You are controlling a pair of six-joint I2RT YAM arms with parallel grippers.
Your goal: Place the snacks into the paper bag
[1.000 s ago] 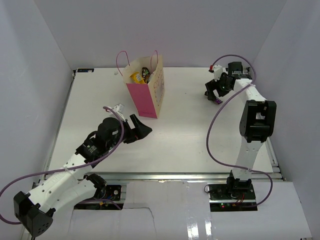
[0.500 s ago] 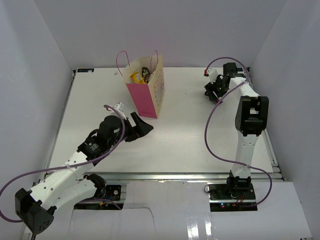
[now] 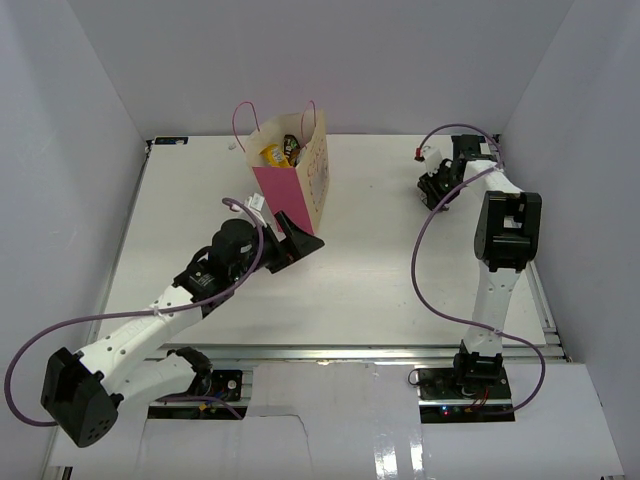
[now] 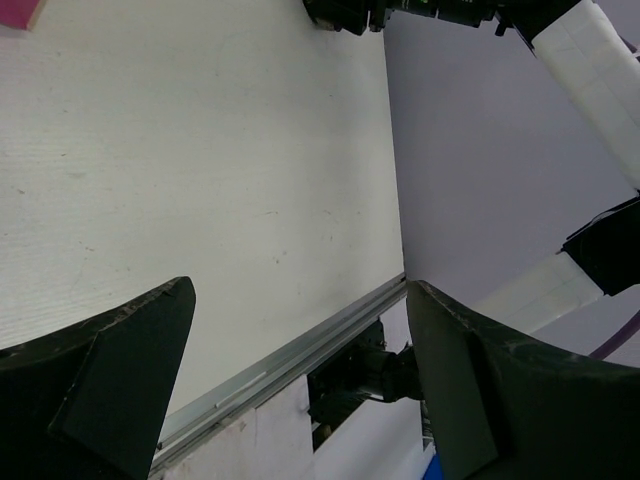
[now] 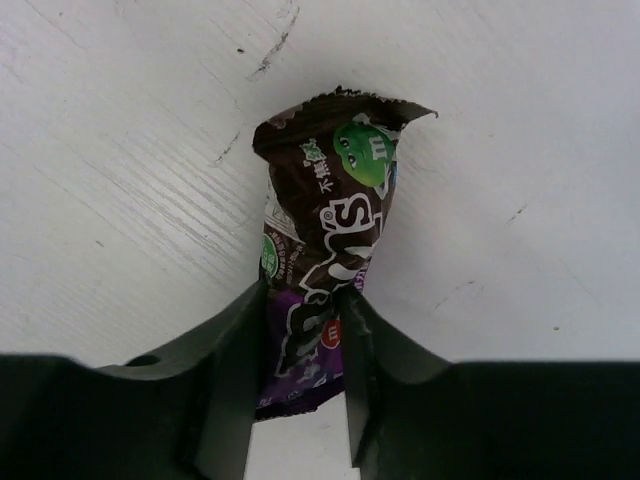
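Observation:
A dark brown and purple candy packet (image 5: pixel 335 200), one of the snacks, lies on the white table at the far right. My right gripper (image 5: pixel 305 300) has its fingers pressed against both sides of the packet's lower half. From above, that gripper (image 3: pixel 433 192) covers the packet. The pink and cream paper bag (image 3: pixel 290 195) stands upright at the back centre, with a yellow packet (image 3: pixel 272 155) and darker wrappers inside. My left gripper (image 3: pixel 300 243) is open and empty, just in front of the bag's base, its fingers (image 4: pixel 130 380) spread wide.
White walls close in the table on the left, back and right. The right arm's base (image 3: pixel 480 375) stands at the near edge beside a metal rail (image 3: pixel 350 350). A pink corner of the bag (image 4: pixel 18 12) shows in the left wrist view.
The right gripper has closed in on the candy packet. The left arm has swung forward and right, bringing its open gripper up to the bag's base.

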